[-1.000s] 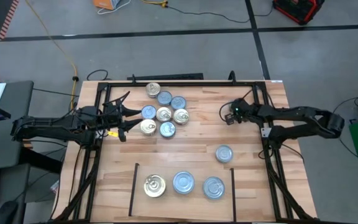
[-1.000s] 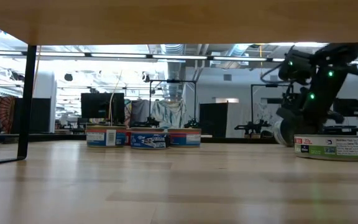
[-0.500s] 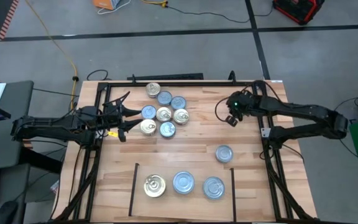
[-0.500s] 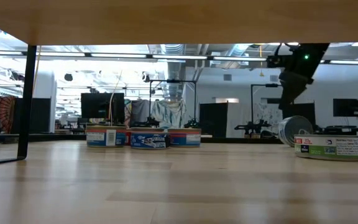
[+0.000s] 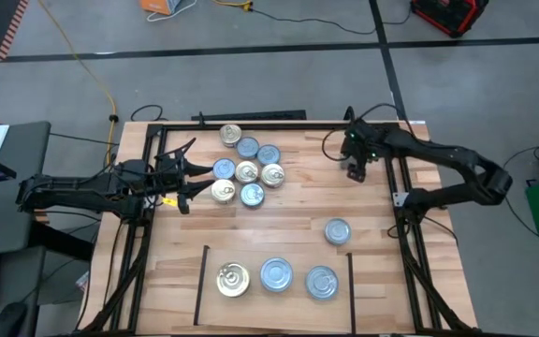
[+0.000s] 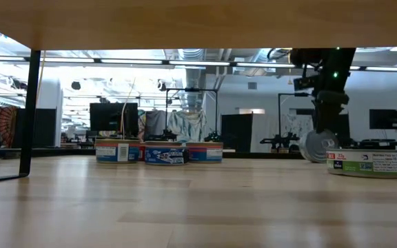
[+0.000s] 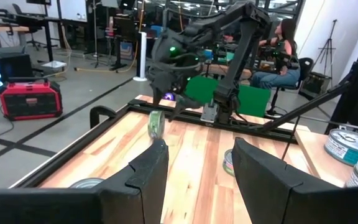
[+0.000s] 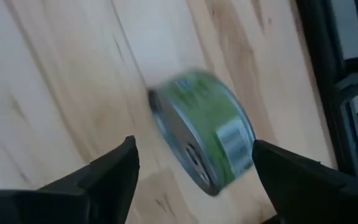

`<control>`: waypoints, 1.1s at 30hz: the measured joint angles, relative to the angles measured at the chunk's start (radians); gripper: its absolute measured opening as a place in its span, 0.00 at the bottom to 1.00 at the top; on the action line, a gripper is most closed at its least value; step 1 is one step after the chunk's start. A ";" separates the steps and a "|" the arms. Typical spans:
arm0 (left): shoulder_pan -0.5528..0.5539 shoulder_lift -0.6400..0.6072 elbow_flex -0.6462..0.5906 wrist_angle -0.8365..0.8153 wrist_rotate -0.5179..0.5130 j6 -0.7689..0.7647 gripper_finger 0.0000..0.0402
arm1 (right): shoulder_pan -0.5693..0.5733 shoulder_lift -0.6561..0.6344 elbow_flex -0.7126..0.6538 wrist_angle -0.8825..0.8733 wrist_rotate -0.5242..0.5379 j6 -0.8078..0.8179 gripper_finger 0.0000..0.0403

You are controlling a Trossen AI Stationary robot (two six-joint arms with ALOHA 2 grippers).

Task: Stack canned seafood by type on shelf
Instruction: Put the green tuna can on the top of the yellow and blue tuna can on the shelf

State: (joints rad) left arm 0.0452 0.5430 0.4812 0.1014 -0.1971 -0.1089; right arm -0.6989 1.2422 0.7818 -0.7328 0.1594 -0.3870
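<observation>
A green-sided can (image 8: 207,134) stands on its edge on the wood at the table's far right, also seen in the low view (image 6: 319,146) and the left wrist view (image 7: 156,123). My right gripper (image 5: 356,161) hangs open above it, its fingers (image 8: 114,171) wide on either side and not touching it. Several gold- and silver-topped cans (image 5: 247,167) sit flat in a cluster at the far left-centre. My left gripper (image 5: 187,178) waits open beside them, nothing between its fingers (image 7: 148,168). Three cans (image 5: 276,275) lie flat on the shelf (image 5: 201,281) at the near edge.
One silver-topped can (image 5: 337,231) lies flat alone to the right, between the shelf and my right gripper. A black metal frame (image 5: 279,124) runs round the table. A person (image 7: 278,56) sits beyond the table's right side.
My right gripper has opened wide and risen a little above the green-sided can. The can now stands free on its edge.
</observation>
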 joint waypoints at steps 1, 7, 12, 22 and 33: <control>0.000 0.000 0.000 -0.003 0.000 0.000 0.42 | -0.010 0.015 0.000 0.000 0.000 -0.015 0.85; 0.000 0.000 0.000 -0.009 0.000 0.016 0.42 | -0.031 0.087 0.000 0.011 -0.062 -0.075 0.79; 0.000 0.000 0.000 -0.009 0.000 0.018 0.42 | -0.010 0.137 -0.001 0.012 -0.096 -0.099 0.71; 0.000 0.000 0.000 -0.045 0.000 0.017 0.42 | 0.060 0.072 0.024 -0.064 0.001 0.153 0.62; 0.000 0.000 0.000 -0.024 -0.010 -0.024 0.42 | 0.229 -0.179 -0.095 0.000 0.076 0.505 0.58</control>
State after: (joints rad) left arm 0.0454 0.5434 0.4812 0.0775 -0.2066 -0.1331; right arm -0.4696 1.0630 0.6868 -0.7330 0.2353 0.1182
